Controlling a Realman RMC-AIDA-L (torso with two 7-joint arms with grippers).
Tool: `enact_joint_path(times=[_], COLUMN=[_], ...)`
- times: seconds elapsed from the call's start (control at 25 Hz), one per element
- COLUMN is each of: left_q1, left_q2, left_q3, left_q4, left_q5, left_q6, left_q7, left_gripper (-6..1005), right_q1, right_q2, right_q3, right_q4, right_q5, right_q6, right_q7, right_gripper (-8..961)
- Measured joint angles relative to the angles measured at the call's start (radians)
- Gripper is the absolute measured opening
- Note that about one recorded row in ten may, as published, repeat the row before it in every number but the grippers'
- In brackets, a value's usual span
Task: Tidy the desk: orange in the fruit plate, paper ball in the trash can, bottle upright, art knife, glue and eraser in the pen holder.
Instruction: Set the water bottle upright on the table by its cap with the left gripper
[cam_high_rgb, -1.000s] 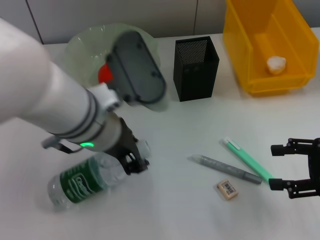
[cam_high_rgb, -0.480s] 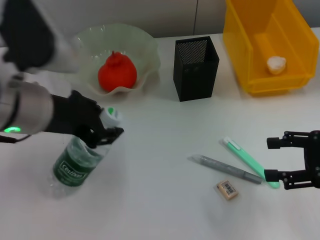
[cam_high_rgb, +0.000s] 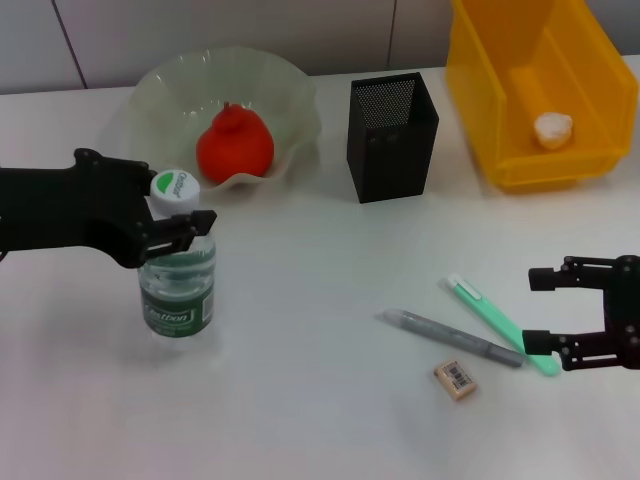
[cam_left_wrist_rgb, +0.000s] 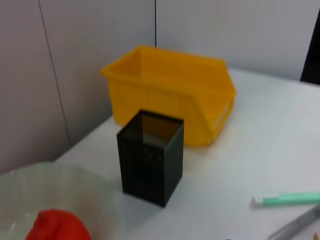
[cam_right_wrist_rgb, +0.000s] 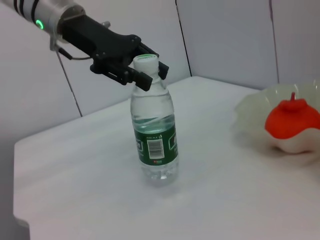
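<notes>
Two tools: left tool (cam_high_rgb: 170, 228) reaches in slanting downward, pinching upright bottle (cam_high_rgb: 178, 280) at neck; right tool (cam_high_rgb: 548, 308) spread, near desk.

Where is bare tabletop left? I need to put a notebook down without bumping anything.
Bare table lies between the upright bottle and the grey pen, in front of the pen holder. It is crowded near the right gripper, by the green art knife and eraser.

Left pincer (cam_high_rgb: 180, 225) clamped; right pincer (cam_high_rgb: 545, 308) agape.
</notes>
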Motion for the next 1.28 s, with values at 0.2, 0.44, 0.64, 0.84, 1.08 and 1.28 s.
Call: enact_joint_path(times=[0.2,0.44,0.64,0.84,1.08,1.28], left_q1=[0.051,0.047,0.011,-0.015,-0.004,0.002], left_q2=[0.000,0.000,0.000,0.002,0.003,0.002], left_q3=[-0.092,-0.198,-0.237,-0.285,-0.335,-0.363], left_q4=[-0.095,-0.343,-0.476,-0.614,-0.700,-0.757], left_q5=[-0.205,-0.408,-0.423,-0.471,-0.556,-0.584], left_q6=[-0.009,-0.013,-0.022,-0.004,0.046,0.059], left_q7=[0.156,0.416,0.520,0.637,0.770,0.841], left_gripper=[457,464,470,476,484,490], right_q1=[0.002,0.004,0.004,0.012,0.015,0.021], right_q2=[0.003,0.005,0.010,0.015,0.016,0.016], right_q3=[0.000,0.000,0.000,-0.001,-0.003,-0.010], right_q4=[0.001,0.004,0.005,0.007,0.007,0.007], right_q5=[0.012,0.015,0.025,0.026,0.026,0.026], right_q6=[-0.005,-0.009,-0.007,-0.002,-0.001,0.000], right_q7=[0.000,-0.002,-0.006,-0.010,-0.011,-0.011], right_gripper=[813,813,813,813,814,814])
